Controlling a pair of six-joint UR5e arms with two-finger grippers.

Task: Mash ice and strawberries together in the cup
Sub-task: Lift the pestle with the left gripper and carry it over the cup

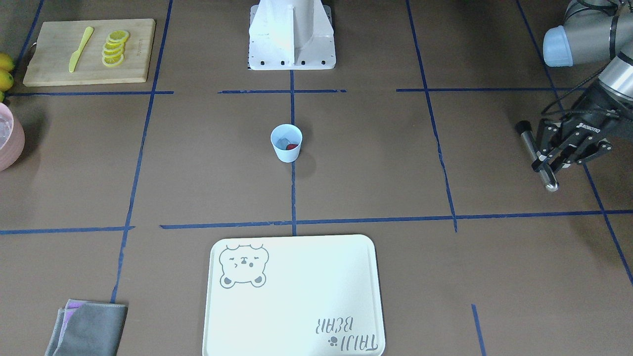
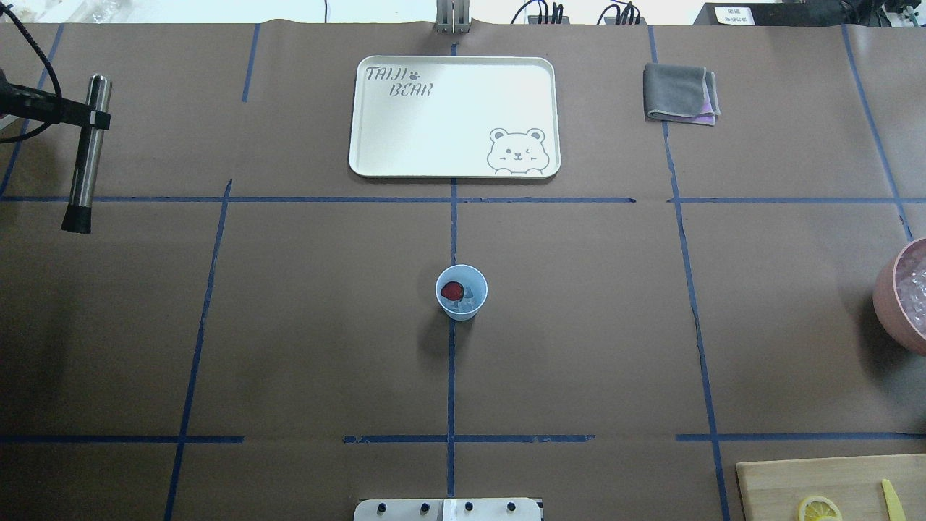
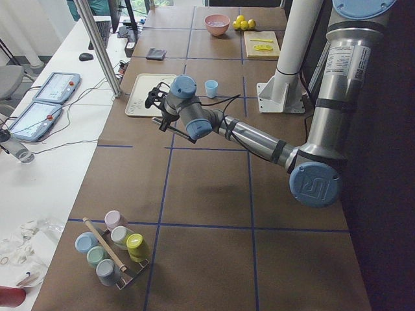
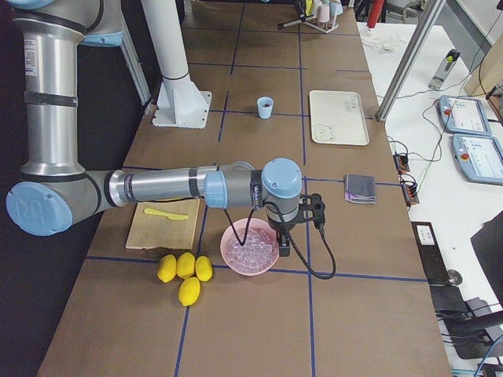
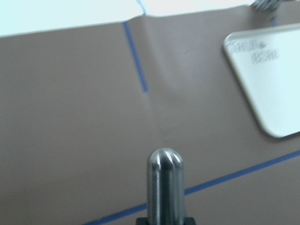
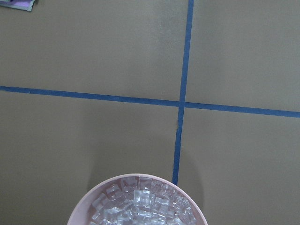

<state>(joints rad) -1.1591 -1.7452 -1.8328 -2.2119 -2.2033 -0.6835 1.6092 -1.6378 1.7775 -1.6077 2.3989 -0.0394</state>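
The light-blue cup stands upright at the table's middle, also in the front view. Inside it lie a red strawberry and clear ice. My left gripper is far off at the table's left, shut on a steel muddler with a black end. In the front view this gripper holds the muddler tilted above the table. The rod's rounded tip shows in the left wrist view. My right gripper hovers by a pink bowl; it is open.
The pink bowl of ice cubes sits at the right edge. A white bear tray and a folded grey cloth lie at the far side. A cutting board carries lemon slices and a yellow knife. Whole lemons lie near the bowl.
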